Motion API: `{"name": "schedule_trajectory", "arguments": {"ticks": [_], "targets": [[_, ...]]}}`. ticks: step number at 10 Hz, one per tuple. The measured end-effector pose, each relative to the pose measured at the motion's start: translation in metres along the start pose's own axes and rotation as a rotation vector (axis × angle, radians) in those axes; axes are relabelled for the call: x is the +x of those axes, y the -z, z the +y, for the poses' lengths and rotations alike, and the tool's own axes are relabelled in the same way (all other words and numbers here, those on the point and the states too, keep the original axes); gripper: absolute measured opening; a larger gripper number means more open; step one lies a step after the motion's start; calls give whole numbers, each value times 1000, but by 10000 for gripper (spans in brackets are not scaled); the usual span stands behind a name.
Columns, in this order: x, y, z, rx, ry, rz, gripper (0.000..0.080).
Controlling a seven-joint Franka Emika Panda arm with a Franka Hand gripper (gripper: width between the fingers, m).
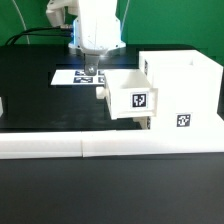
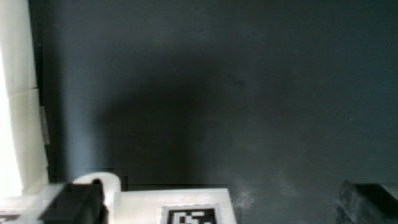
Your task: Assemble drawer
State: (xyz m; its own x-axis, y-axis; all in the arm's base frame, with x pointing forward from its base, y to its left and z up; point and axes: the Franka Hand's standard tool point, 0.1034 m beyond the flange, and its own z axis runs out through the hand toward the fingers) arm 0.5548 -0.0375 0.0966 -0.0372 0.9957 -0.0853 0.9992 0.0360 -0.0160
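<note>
The large white hollow case [image 1: 182, 88] stands on the black table at the exterior view's right, with square tags on its left side and front. A small white tray [image 1: 131, 98] with a tag sits partly in the case's open side, its knob [image 1: 101, 93] pointing to the exterior view's left. My gripper [image 1: 90, 72] hangs open just above and behind the knob end. In the wrist view the tray [image 2: 178, 205] with its tag and knob [image 2: 98, 182] lies between my wide-apart fingers [image 2: 75, 205]. The gripper [image 2: 222, 208] holds nothing.
The marker board [image 1: 72, 77] lies flat under and behind the gripper. Long low white border bars [image 1: 100, 147] run along the table's front edge, and one shows in the wrist view [image 2: 15, 100]. Another white piece [image 1: 2, 105] sits at the far left edge.
</note>
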Motion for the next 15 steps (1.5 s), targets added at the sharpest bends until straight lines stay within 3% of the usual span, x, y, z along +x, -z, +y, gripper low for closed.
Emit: {"name": "schedule_trajectory", "arguments": {"ticks": [2, 5, 7, 15], "targets": [[-1, -3, -1, 2, 9, 4, 649], [-25, -25, -7, 25, 18, 125, 649], [-24, -32, -9, 33, 9, 149, 649], [34, -30, 2, 57, -95, 173, 649]]}}
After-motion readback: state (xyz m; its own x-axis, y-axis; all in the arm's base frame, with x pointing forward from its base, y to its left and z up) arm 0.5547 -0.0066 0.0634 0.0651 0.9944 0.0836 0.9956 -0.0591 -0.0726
